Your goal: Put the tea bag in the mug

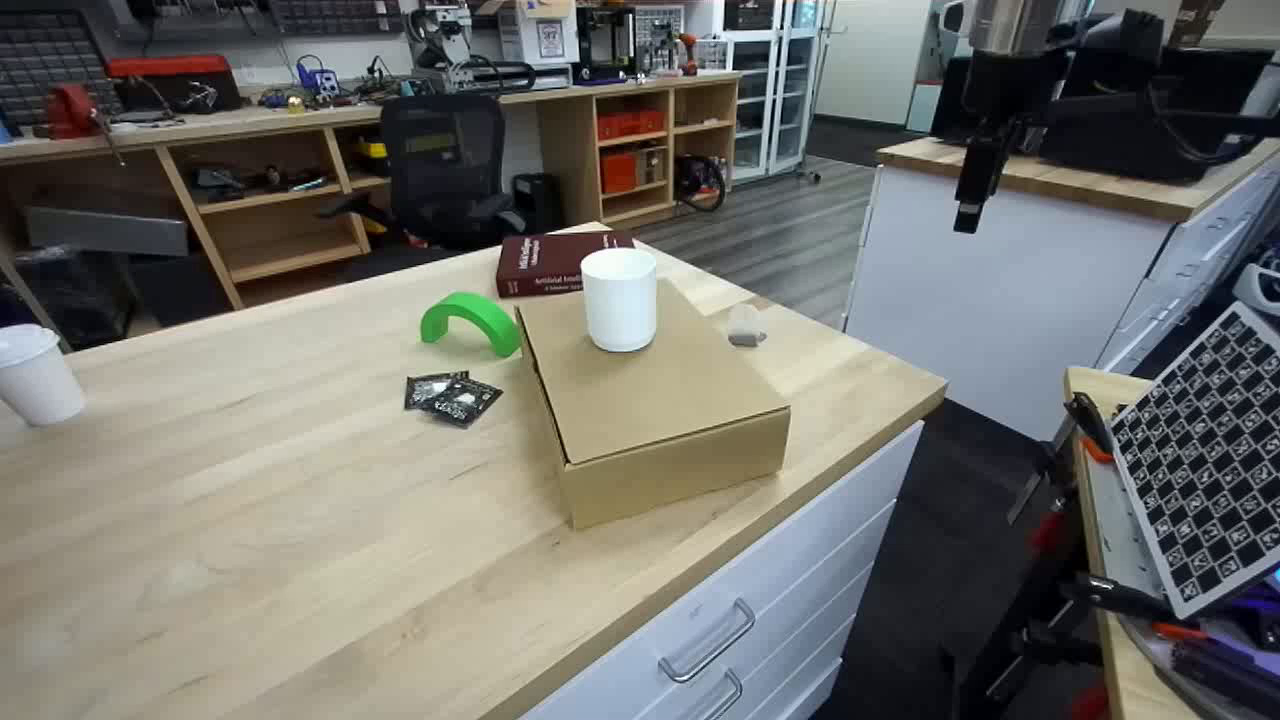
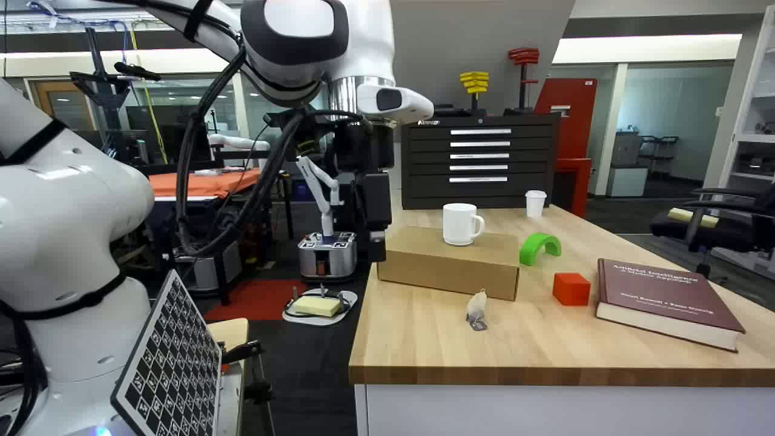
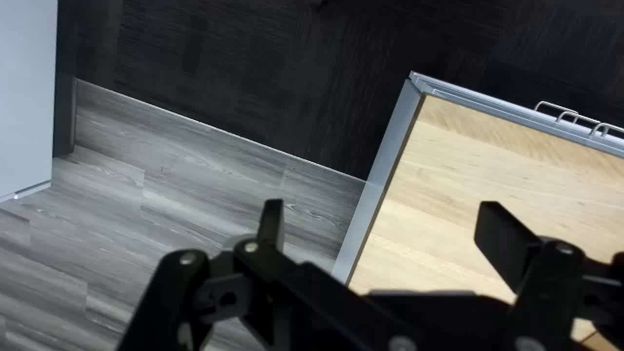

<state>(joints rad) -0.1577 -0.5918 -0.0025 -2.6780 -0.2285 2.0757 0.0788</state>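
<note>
The tea bag [image 2: 476, 310] is small and pale with dark contents at its lower end. It lies on the wooden table in front of the cardboard box, and also shows in an exterior view [image 1: 746, 326]. The white mug [image 1: 620, 300] stands upright on the box [image 1: 660, 410]; its handle shows in an exterior view [image 2: 459, 224]. My gripper [image 3: 382, 217] is open with nothing between its fingers. In the wrist view it is over the table's edge and the floor. In an exterior view [image 2: 376, 245] it hangs high, left of the box. Tea bag and mug are outside the wrist view.
A green arch [image 1: 470, 315], black packets [image 1: 452, 398] and a paper cup [image 1: 38, 375] stand or lie beyond the box. A red cube [image 2: 571, 289] and a thick maroon book [image 2: 669, 297] lie right of the tea bag in an exterior view.
</note>
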